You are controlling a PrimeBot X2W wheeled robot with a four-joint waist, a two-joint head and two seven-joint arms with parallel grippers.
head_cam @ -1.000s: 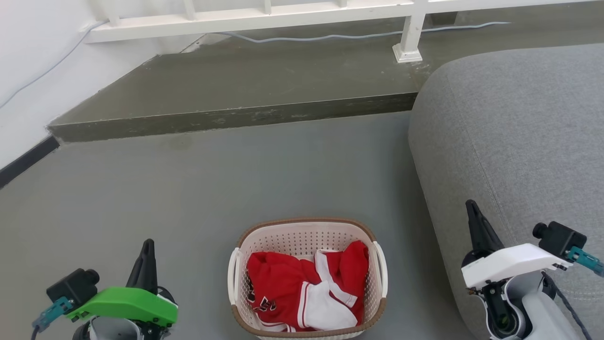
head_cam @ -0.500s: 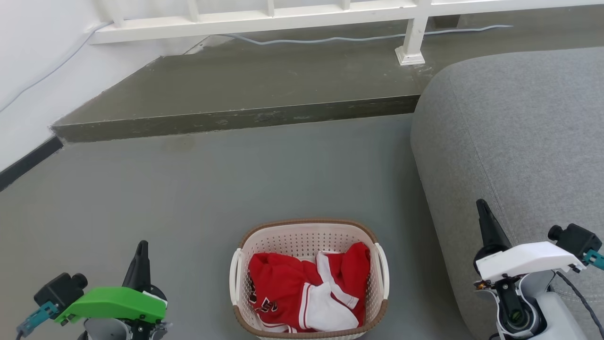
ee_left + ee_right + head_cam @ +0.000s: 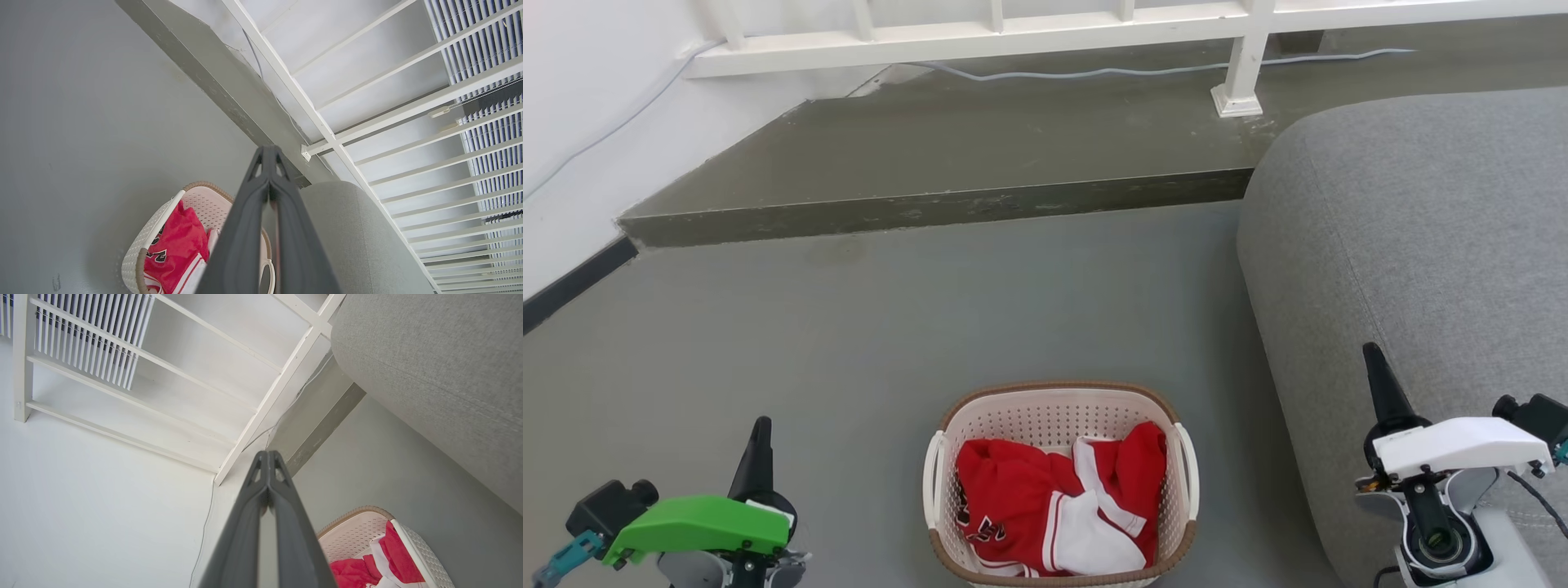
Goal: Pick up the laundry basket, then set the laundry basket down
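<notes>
From the head view, the laundry basket [image 3: 1058, 385] stands upright on the grey floor [image 3: 849, 327] at the bottom middle, with a red and white garment [image 3: 1029, 506] bundled inside it and its two white handles at its left and right sides. The left gripper [image 3: 759, 433] rises at the lower left under a green cover [image 3: 694, 523], and the right gripper [image 3: 1374, 363] at the lower right under a white cover [image 3: 1462, 445]. Both are well apart from the basket, which sits between them. A grey sofa [image 3: 1421, 245] lies to the basket's right, and the right gripper shows in front of it. Farther off are a raised step [image 3: 972, 155], a white railing [image 3: 1013, 33] and a pale cable [image 3: 1094, 72]. In the left wrist view, the left gripper's fingers [image 3: 245, 228] are pressed together to the tips and hold nothing. The basket [image 3: 163, 220] with its red garment sits low in that view, partly behind the fingers, and the sofa is beside it. In the right wrist view, the right gripper's fingers [image 3: 245, 531] are likewise pressed together and hold nothing. The basket [image 3: 425, 551] appears at the lower right on the floor, apart from the fingers, with the sofa [image 3: 441, 367] above it in that view.
</notes>
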